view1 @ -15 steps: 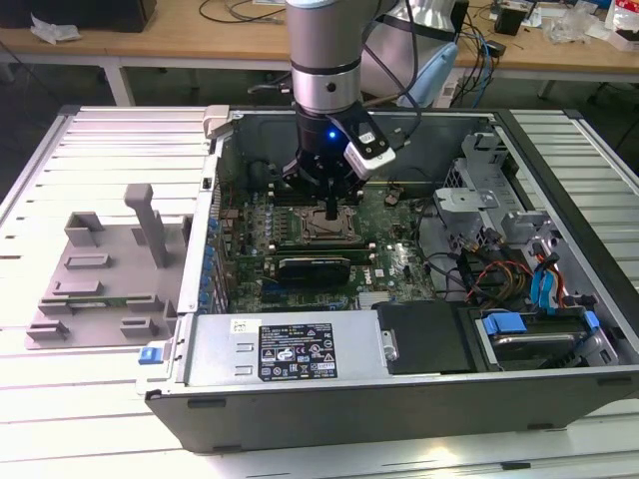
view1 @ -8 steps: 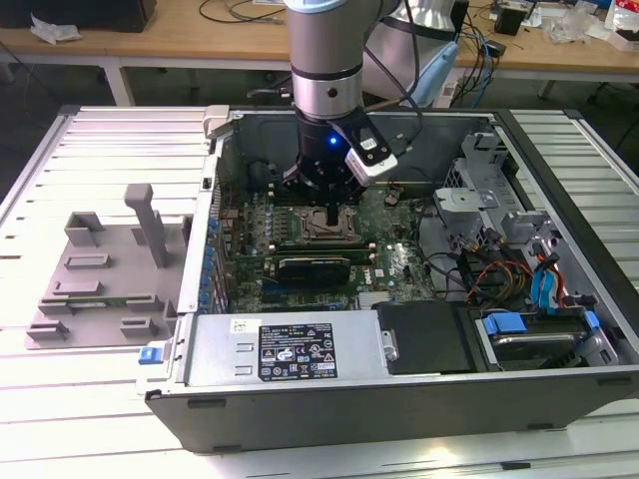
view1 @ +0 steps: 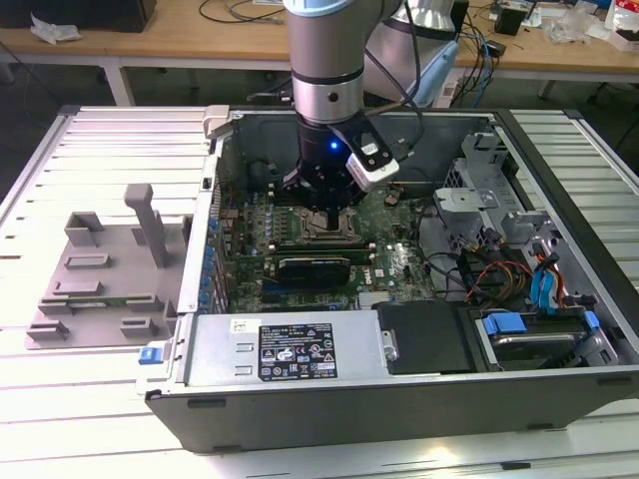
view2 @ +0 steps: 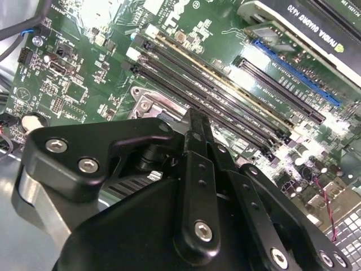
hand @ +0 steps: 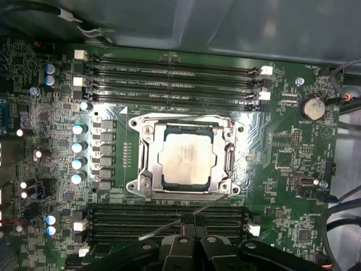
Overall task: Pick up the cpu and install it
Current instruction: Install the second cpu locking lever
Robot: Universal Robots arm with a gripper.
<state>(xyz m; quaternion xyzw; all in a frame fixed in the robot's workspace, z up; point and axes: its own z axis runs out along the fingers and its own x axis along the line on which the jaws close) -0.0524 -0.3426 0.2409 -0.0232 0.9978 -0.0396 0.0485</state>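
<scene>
The cpu [hand: 187,157], a flat square chip with a silvery top, lies flat inside the metal socket frame [hand: 141,169] on the green motherboard [hand: 282,169]. In the first wrist view my gripper [hand: 189,227] hovers just beside the socket, over the memory slots, with its black fingers pressed together and nothing between them. The second wrist view shows the same narrow, shut fingertips [view2: 196,121] above the board. In the exterior view the gripper [view1: 329,215] hangs low inside the open computer case [view1: 300,349], right over the socket area.
Memory slots [hand: 169,70] run along both sides of the socket, and a thin wire lever [hand: 169,226] slants near my fingers. A graphics card [view1: 315,267], cables and drive bays [view1: 529,289] crowd the case. A grey plastic tray [view1: 100,269] lies outside on the exterior view's left.
</scene>
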